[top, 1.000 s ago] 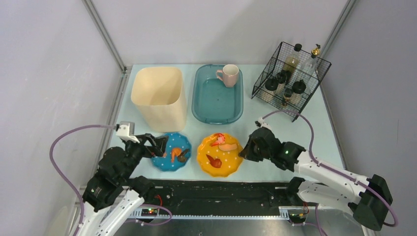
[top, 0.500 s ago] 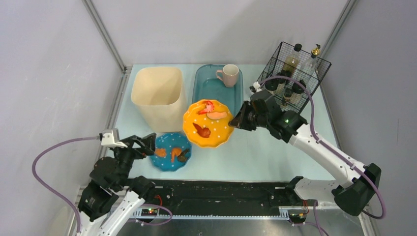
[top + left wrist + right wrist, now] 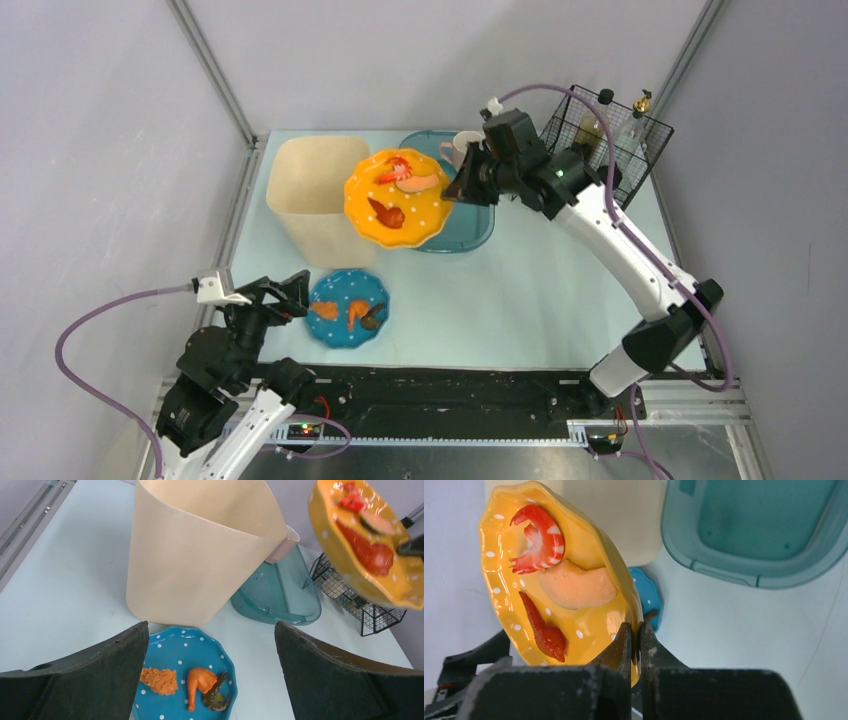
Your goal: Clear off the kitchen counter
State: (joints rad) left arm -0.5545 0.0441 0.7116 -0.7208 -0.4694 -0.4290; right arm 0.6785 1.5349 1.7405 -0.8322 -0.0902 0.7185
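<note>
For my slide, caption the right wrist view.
Right claw pinches the orange plate by its rim above the kitchen counter.

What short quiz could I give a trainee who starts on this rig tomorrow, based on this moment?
1. True or false: nothing grips the orange plate.
2. Which food lies on the blue plate? A shrimp, B drumstick, C banana.
3. How do the fingers of the left gripper stand?
Key: 1 false, the right gripper pinches its rim in the air. 2 B. 3 open, holding nothing.
</note>
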